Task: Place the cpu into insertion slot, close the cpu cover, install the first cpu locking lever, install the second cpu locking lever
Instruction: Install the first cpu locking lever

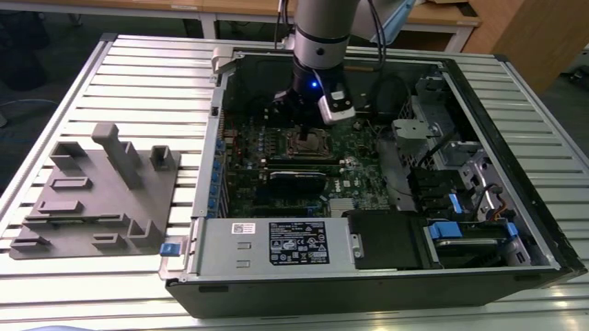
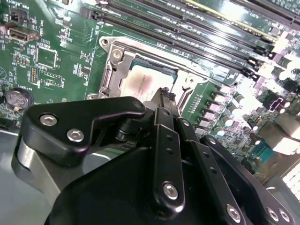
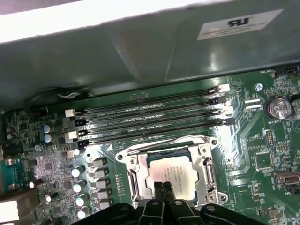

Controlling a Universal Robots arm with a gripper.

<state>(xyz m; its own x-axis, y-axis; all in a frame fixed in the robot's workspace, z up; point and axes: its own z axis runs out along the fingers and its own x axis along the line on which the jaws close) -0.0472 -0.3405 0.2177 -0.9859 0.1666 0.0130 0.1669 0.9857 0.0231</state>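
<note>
Fingers [image 3: 163, 191] pressed together, holding nothing, tips at the near edge of the cpu [image 3: 172, 174], which sits in the insertion slot [image 3: 140, 174] at lower centre of the first wrist view; best to keep pressure light and straight down.

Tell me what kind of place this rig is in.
Probably a robotics lab or test bench: an opened computer case lies on a slatted metal table, a grey parts fixture sits beside it, and wooden desks stand behind.
</note>
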